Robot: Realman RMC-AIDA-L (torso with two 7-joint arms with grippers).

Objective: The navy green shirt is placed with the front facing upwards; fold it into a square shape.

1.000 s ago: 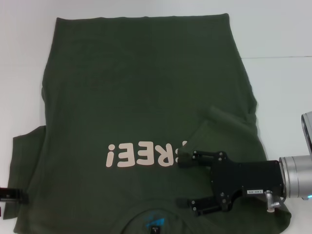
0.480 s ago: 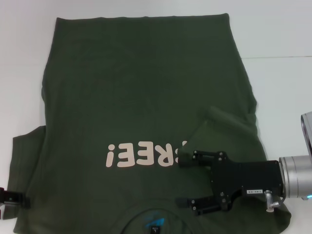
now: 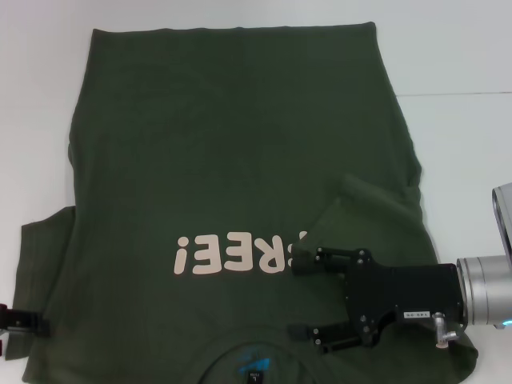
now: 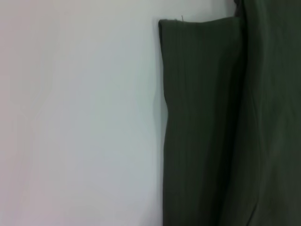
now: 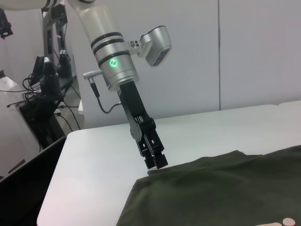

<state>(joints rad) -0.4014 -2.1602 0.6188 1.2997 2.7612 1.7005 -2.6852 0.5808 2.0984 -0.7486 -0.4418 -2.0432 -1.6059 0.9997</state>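
The navy green shirt (image 3: 232,152) lies flat on the table, front up, with the pink "FREE!" print (image 3: 240,254) and the blue neck label (image 3: 254,372) toward me. Its right sleeve (image 3: 368,212) is folded inward over the body. My right gripper (image 3: 298,294) hovers open over the chest, beside the print's end, holding nothing. My left gripper (image 3: 22,323) is at the outer edge of the left sleeve (image 3: 44,256). The right wrist view shows the left gripper (image 5: 156,161) tip down at that sleeve's corner (image 5: 155,181). The left wrist view shows only the sleeve (image 4: 202,117), part of the shirt's body and the table.
The white table (image 3: 456,56) extends beyond the shirt at the back, left and right. The right wrist view shows cables and equipment (image 5: 44,94) beyond the table's edge behind the left arm.
The left gripper has stayed almost still at the sleeve's edge. The right gripper has stayed almost still, open over the shirt.
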